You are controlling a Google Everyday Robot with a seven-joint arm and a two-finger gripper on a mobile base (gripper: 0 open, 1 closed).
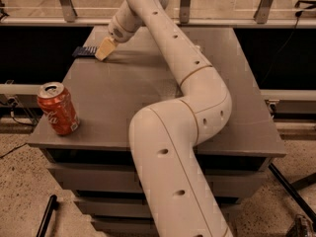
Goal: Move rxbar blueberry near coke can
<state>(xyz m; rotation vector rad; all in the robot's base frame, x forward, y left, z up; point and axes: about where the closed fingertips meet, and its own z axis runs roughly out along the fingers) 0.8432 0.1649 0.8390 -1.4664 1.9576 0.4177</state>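
Gripper (104, 48) hangs over the table's (113, 98) far left corner, seemingly touching the rxbar (85, 51); open or closed, I cannot tell. Coke can (58, 108) stands upright at the table's near left corner.

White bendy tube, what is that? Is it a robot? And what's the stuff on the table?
Yes, it is a robot's arm: thick white tubes joined by bending joints. The one picture looks down on a grey table. At the arm's far end is its hand, down at the table's far left corner, right beside a small dark blue snack bar. I cannot tell whether it is holding the bar. Near the front left corner stands a red coke can, upright and far from the bar.
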